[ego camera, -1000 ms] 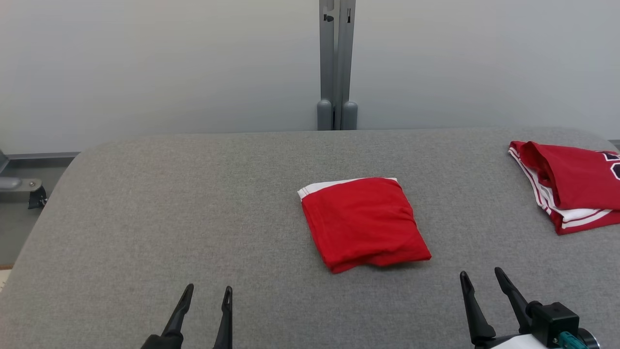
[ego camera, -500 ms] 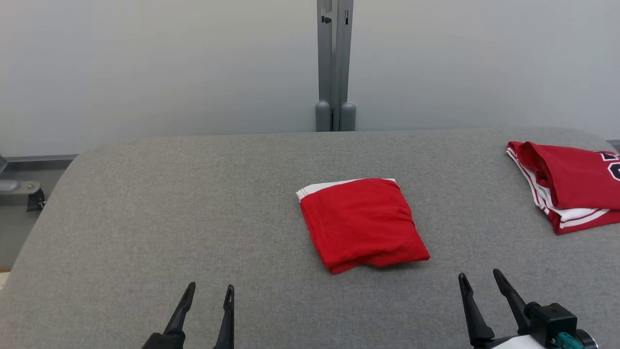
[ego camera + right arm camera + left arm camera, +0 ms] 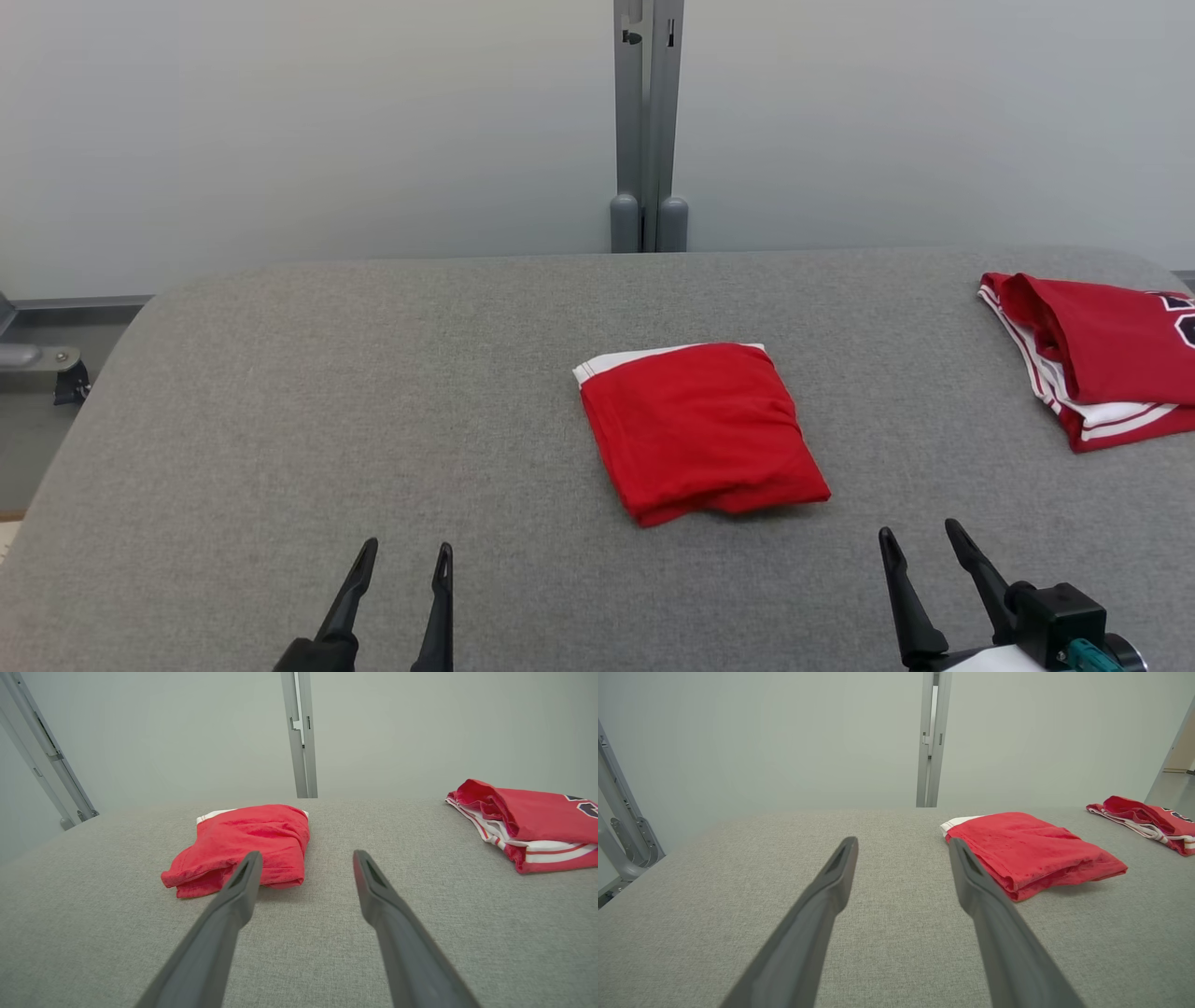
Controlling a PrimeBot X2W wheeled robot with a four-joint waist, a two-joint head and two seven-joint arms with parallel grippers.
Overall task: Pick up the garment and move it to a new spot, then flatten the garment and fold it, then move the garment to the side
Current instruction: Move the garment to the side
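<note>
Where my left gripper [image 3: 407, 546] sits: low over the near edge of the grey table [image 3: 327, 373], jaws spread wide, holding nothing.
Garment from left gripper: the folded red garment [image 3: 700, 429] lies ahead and to my right, apart from it.
Garment place: mid-table, flat on the cloth, farther out than both grippers and between them.
Garment axis: long side runs near-to-far, near end skewed slightly right, white band at the far edge.
Right gripper [image 3: 919, 528]: jaws wide apart, empty. The garment is ahead and to its left, with the near right corner close but not touching.
Far right: second red garment [image 3: 1102, 355], white-striped, well apart.
Left wrist view: stacked layers along the garment's side edge.
Right wrist view: near end bulging, a loose corner jutting left. The head view shows a flat top.
</note>
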